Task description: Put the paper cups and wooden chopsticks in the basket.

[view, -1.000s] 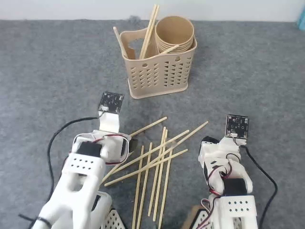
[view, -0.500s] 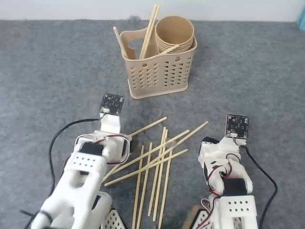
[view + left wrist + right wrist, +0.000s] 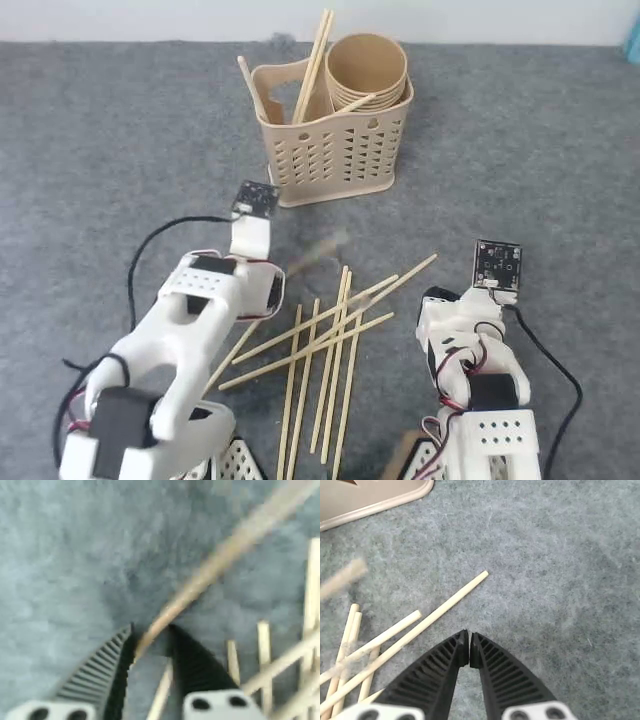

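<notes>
Grey desk (image 3: 100,150): left end effector (image 3: 151,630) is pinching a chopstick (image 3: 200,585) near its end, right end effector (image 3: 469,641) is sitting pressed together, empty; best holding firm, tilting upright over basket (image 3: 340,150).

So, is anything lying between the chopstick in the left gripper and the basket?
Nothing visible. Bare carpet separates the held chopstick in the left gripper from the basket; the loose chopsticks lie nearer the arms, off that path.

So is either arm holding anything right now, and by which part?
The left end effector pinches one chopstick near its end; the right end effector holds nothing.
</notes>
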Controlling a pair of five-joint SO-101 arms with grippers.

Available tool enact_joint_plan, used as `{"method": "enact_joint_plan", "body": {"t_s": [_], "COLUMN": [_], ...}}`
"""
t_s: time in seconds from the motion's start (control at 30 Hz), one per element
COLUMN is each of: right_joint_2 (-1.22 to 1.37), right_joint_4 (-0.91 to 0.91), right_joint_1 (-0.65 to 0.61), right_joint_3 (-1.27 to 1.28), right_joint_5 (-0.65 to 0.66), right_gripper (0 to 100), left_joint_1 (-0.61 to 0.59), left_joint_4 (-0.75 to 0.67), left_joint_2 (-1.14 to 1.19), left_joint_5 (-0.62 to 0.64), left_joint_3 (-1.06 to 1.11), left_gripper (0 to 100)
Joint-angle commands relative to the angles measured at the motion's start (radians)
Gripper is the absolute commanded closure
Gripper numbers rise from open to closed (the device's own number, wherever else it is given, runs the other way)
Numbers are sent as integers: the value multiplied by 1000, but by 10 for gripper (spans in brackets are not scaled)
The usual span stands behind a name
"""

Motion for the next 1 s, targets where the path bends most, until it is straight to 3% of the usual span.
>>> {"method": "enact_joint_plan", "body": {"t_s": [0.0, 0.27, 0.43, 0.6, 0.83, 0.97], "right_joint_2": [-16, -16, -16, -16, -16, -16], "right_joint_4": [5, 5, 5, 5, 5, 5], "right_joint_1": [10, 10, 7, 7, 7, 7], "right_joint_3": [21, 21, 21, 21, 21, 21], "right_joint_5": [14, 14, 14, 14, 14, 14], "right_gripper": [972, 972, 972, 972, 972, 972], "left_joint_1": [-12, -9, 29, 120, 127, 127], "left_joint_4": [31, 180, 374, 598, 657, 695], "left_joint_2": [11, -158, -371, -611, -878, -1025], "left_joint_5": [-11, -12, -21, -110, -121, -224], "left_joint_3": [-21, -22, -21, -22, -24, -21], "left_gripper": [987, 988, 988, 988, 988, 988]}}
